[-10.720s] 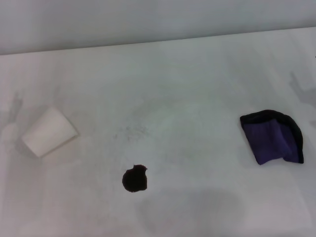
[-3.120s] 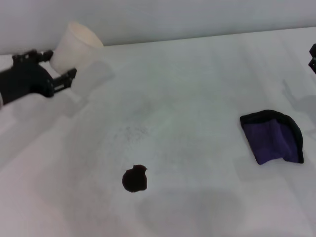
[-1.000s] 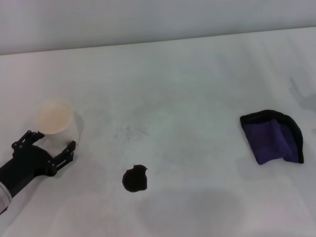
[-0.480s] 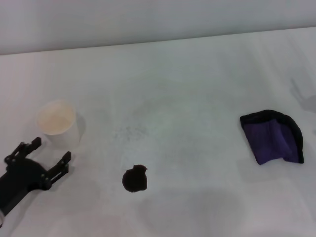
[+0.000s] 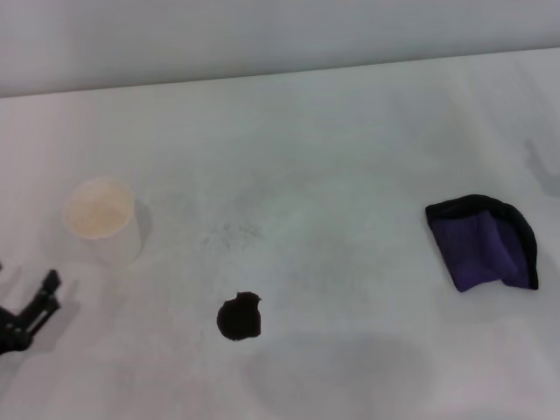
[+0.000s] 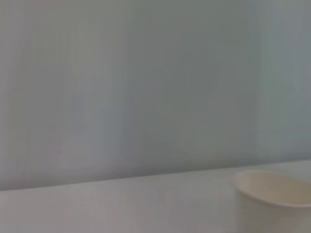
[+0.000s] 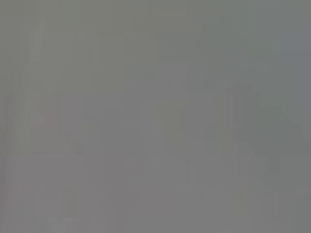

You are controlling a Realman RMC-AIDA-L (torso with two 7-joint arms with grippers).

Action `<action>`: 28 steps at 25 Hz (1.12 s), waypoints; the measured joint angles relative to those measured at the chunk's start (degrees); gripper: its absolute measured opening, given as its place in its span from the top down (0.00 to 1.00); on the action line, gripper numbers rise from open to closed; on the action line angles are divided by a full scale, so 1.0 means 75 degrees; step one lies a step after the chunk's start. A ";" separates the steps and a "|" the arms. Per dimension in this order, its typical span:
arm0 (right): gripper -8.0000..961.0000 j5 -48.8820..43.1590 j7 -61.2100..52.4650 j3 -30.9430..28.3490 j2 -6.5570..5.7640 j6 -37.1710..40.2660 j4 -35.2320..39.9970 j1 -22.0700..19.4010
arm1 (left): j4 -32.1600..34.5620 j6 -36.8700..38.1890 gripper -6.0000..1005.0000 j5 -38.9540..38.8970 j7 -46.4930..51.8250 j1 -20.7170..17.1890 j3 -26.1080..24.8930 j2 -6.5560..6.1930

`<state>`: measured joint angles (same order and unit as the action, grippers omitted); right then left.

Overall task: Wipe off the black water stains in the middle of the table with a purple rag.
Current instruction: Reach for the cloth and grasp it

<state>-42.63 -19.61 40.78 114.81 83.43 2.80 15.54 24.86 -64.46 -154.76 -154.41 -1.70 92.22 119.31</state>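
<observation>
left claw (image 5: 19,308) spread and empty at the bench (image 5: 350,131) edge. cup (image 5: 101,219) upright just beyond it. stain (image 5: 238,317) to its right, rag (image 5: 484,242) far off.

From the head camera I see the white desk (image 5: 332,131) spread wide under a pale wall. A white paper cup (image 5: 101,219) stands upright on my left side, mouth up. Nearer to me and toward the middle sits the black stain (image 5: 239,317), one roundish, ragged blot, well apart from the cup. Faint grey speckles (image 5: 232,234) lie on the desk between the two, a little farther back than the blot. The purple rag (image 5: 484,242) lies folded, black edging showing, far off on my right side. My left pincer (image 5: 24,317) shows only at the left edge, near the cup but not touching it, fingers spread and holding nothing.
</observation>
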 joint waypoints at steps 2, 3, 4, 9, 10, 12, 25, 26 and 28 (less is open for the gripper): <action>0.11 -0.0015 -0.0395 0.0027 -0.0002 -0.0081 0.0158 -0.0044 | -0.0235 -0.0137 0.16 -0.0358 -0.0031 0.0029 -0.0012 -0.0012; 0.11 -0.0015 -0.0945 0.0060 -0.0009 -0.0189 0.0378 -0.0119 | -0.0318 -0.0179 0.16 -0.0509 -0.0035 0.0040 -0.0017 -0.0018; 0.11 -0.0027 -0.1585 0.0146 -0.0021 -0.0349 0.0678 -0.0205 | -0.0359 -0.0203 0.16 -0.0657 -0.0042 0.0055 -0.0020 -0.0021; 0.11 -0.0721 -0.5755 0.0945 -0.0325 -0.1394 0.2395 -0.0610 | -0.0604 -0.0217 0.16 -0.0803 -0.0053 0.0196 -0.0215 -0.0032; 0.11 -0.1042 -0.6663 0.1081 -0.0433 -0.1520 0.2669 -0.0645 | -0.0681 -0.0231 0.16 -0.0809 -0.0053 0.0267 -0.0239 -0.0032; 0.11 -0.1859 -0.8358 0.1198 -0.0741 -0.1422 0.2980 -0.0596 | -0.0749 -0.0295 0.16 -0.0815 -0.0053 0.0359 -0.0243 -0.0031; 0.12 -0.8233 -1.4304 0.1203 -0.2588 0.1927 0.3770 0.1362 | -0.0906 -0.0507 0.16 -0.0830 -0.0071 0.0824 -0.0315 -0.0069; 0.12 -0.8667 -1.4521 0.1201 -0.2635 0.2231 0.3810 0.1571 | -0.0916 -0.0508 0.16 -0.0831 -0.0072 0.0868 -0.0320 -0.0079; 0.12 -0.9521 -1.4877 0.1194 -0.2609 0.2678 0.4017 0.1904 | -0.0945 -0.0508 0.16 -0.0823 -0.0072 0.0977 -0.0402 -0.0096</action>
<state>-114.04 -131.19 49.74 95.24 103.52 32.93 29.82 17.78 -68.27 -160.93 -154.95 5.63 89.20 118.59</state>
